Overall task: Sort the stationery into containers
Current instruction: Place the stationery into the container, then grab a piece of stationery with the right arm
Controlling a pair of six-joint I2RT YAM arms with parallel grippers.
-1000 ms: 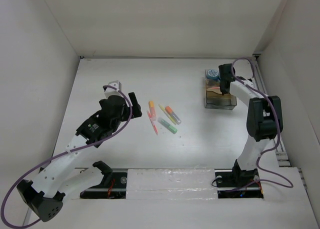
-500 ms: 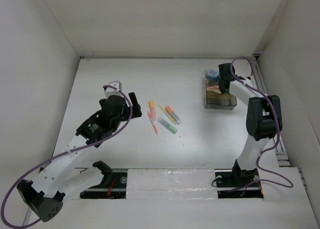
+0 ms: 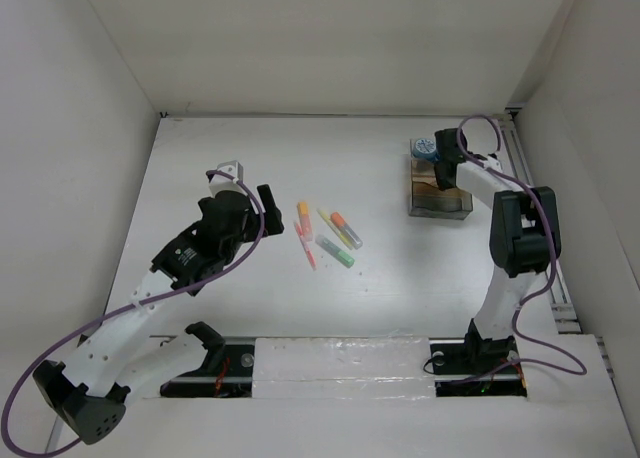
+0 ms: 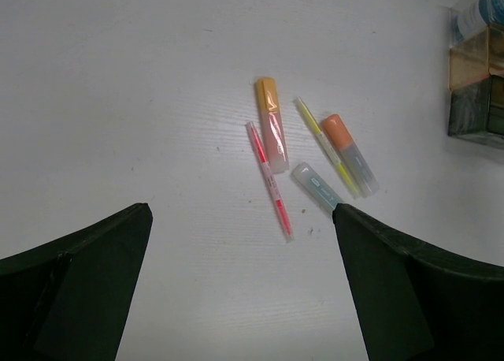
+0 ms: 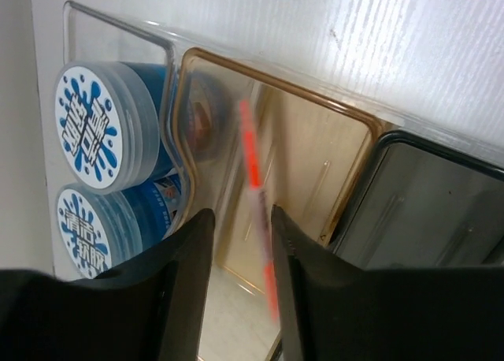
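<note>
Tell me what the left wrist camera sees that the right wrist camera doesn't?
Only the left wrist view: five pens and markers loose on the table. Only the right wrist view: a blurry red pen at a tan compartment, beside two blue tubs with patterned lids. Both: the clear box holding something blue at its end.

**Colours and patterns.** White worktop (image 4: pixel 118 77). Short orange-capped highlighter (image 4: pixel 271 124), barrel pale pink. Slim pink pen (image 4: pixel 269 180). Slim yellow pen (image 4: pixel 324 144). Stubby orange-capped marker (image 4: pixel 349 152), barrel grey. Short pale green marker (image 4: pixel 316 186). Two small round plastic tubs (image 5: pixel 94 128), sides blue, lids white with a blue splash pattern. Clear plastic organizer box (image 5: pixel 118 26): one compartment tan-brown, the next smoky dark grey. Blurred orange-red pen (image 5: pixel 253 187) against the tan.
</note>
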